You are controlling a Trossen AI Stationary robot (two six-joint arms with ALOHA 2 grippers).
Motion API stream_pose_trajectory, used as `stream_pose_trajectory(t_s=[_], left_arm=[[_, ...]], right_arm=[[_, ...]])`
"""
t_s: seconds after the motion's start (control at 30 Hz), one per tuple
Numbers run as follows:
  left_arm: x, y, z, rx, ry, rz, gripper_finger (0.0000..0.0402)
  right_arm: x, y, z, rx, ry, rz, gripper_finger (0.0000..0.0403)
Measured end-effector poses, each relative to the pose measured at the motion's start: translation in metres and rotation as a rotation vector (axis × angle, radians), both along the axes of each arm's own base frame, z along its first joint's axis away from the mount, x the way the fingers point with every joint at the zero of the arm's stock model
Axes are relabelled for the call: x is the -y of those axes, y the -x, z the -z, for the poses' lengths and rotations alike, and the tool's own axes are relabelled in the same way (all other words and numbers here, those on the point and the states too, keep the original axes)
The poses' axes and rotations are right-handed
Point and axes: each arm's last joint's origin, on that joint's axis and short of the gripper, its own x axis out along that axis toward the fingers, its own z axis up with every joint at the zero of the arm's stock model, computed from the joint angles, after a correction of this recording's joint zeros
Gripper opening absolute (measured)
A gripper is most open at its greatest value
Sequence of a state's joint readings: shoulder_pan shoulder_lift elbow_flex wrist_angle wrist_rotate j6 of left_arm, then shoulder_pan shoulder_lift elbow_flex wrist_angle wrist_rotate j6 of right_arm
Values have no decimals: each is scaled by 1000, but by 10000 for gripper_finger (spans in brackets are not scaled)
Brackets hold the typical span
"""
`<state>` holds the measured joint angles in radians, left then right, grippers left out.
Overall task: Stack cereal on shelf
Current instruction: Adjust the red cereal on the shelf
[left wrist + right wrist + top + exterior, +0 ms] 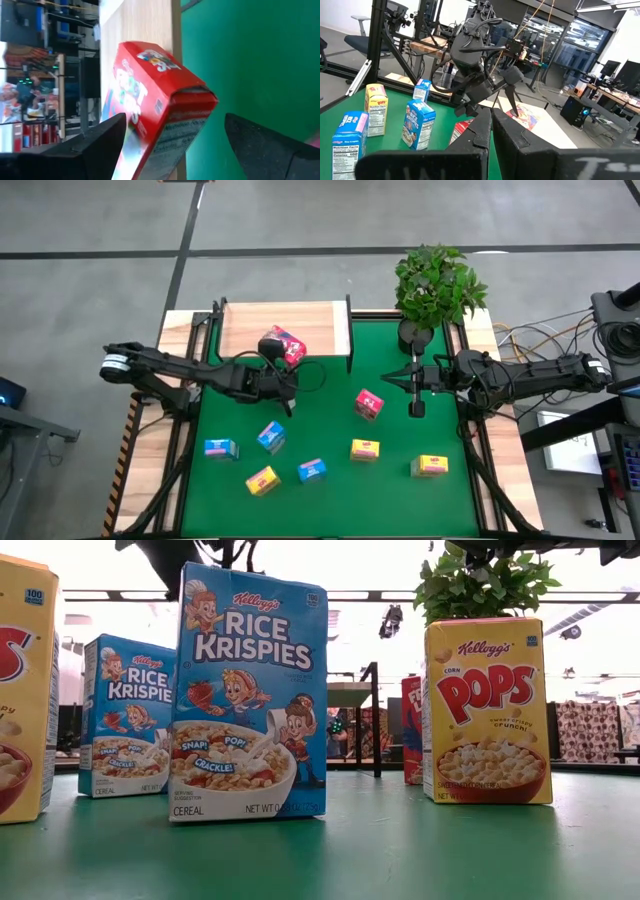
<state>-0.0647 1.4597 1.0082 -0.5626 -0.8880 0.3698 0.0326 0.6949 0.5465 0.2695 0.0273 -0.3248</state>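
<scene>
Spreading wide, the left gripper (283, 367) is seen at the shelf's front edge, with a red Froot Loops box (284, 345) lying tilted on the shelf (240, 328) just ahead of it. In the left wrist view the fingers (100, 140) are parted to either side of the box (150, 110) and appear clear of it, so a grasp of it on the wooden board is judged to be about to begin (the box sits askew near the board's front edge). The right gripper (416, 392) is held pressed together, parked over the green mat (330, 420) of the desk near the potted plant (436, 285), presumably kept out of the way. Further cereal boxes are scattered on the mat: another red box (368, 404), three blue Rice Krispies boxes (271, 437) and three yellow Corn Pops boxes (365, 449), none yet shelved.
</scene>
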Motion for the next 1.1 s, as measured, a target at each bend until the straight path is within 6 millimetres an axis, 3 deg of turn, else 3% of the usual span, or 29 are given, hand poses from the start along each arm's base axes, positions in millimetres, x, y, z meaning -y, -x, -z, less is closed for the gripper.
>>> stream_pose_trajectory(t_s=[0.27,0.53,1.1], left_arm=[[-1,-1,12,26,-81,9,317],[-1,-2,12,63,-84,0,307],[-1,-5,9,103,-78,-5,214]], right_arm=[[0,0,0,2,0,0,9],[0,0,0,3,6,1,9],[0,0,0,4,7,1,9]])
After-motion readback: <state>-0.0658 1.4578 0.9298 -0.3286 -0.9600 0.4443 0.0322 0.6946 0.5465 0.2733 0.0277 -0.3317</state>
